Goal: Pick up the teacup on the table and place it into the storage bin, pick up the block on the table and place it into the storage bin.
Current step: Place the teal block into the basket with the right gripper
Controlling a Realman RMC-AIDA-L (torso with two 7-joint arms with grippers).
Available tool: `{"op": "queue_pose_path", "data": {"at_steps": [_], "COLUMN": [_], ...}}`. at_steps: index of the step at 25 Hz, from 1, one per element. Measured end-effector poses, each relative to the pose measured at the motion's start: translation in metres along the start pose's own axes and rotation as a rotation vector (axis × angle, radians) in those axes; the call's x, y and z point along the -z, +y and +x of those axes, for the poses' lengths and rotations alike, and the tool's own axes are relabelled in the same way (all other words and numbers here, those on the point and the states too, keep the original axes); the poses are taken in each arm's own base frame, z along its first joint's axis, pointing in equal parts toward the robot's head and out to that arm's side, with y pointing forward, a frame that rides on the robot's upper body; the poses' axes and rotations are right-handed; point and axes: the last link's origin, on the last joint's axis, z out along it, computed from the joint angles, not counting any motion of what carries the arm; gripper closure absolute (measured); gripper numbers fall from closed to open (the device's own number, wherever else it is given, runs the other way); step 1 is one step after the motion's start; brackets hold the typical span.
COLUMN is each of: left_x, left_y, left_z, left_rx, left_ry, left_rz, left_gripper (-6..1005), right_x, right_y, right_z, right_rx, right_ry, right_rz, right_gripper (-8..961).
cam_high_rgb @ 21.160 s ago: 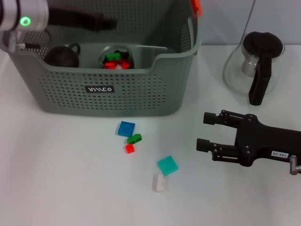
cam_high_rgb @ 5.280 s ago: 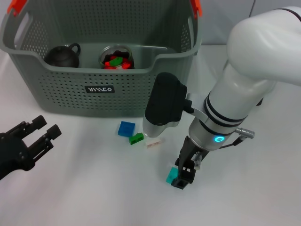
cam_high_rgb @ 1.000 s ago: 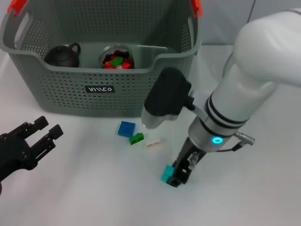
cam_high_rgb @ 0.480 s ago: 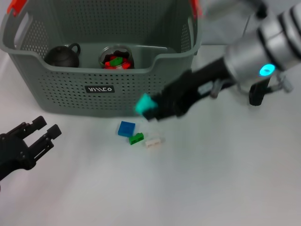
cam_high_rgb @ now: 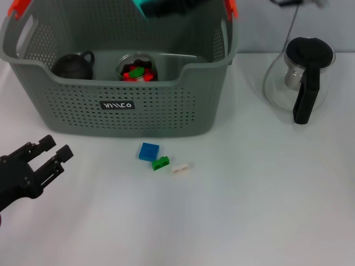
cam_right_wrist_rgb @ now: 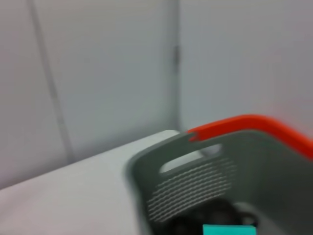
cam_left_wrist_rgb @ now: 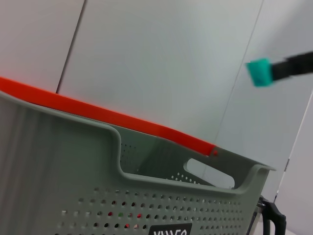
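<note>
swung up from the table, the right gripper (cam_high_rgb: 161, 6) now pinches the teal block (cam_left_wrist_rgb: 258, 72) high above the storage bin (cam_high_rgb: 119, 105). light, rigid, it holds well by flat sides. left gripper (cam_high_rgb: 47, 155) waits spread, empty.

A: Head cam looks steeply down at the table (cam_high_rgb: 249, 210), storage bin (cam_high_rgb: 127, 105) filling the upper left.

B: Left wrist cam sits low and close, tilted up at the bin's front wall. Right wrist cam looks down over its rim. All three share the bin.
</note>
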Motion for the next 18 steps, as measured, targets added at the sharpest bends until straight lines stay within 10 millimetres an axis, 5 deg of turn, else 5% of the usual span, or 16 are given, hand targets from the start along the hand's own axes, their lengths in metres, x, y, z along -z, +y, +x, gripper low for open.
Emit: {"op": "queue_pose_path", "data": {"at_steps": [4, 10, 18], "left_x": [0.000, -0.001, -0.004], "left_y": [0.001, 0.002, 0.003], "left_z": [0.000, 0.000, 0.000], "left_rx": [0.002, 0.004, 0.012], "left_ry": [0.002, 0.004, 0.009], "left_rz": [-0.004, -0.011, -0.022], "left_gripper": [468, 468, 469], "right_x": [-0.025, -0.063, -0.116], "right_y": [-0.008, -0.017, -0.024], "right_z": [-0.028, -0.041, -0.018], "right_rx": [0.030, 0.044, 0.076], "right_ry": [0.036, 0.083, 0.147], "right_rz": [0.110, 0.206, 0.285], "right_gripper": [530, 530, 531]}}
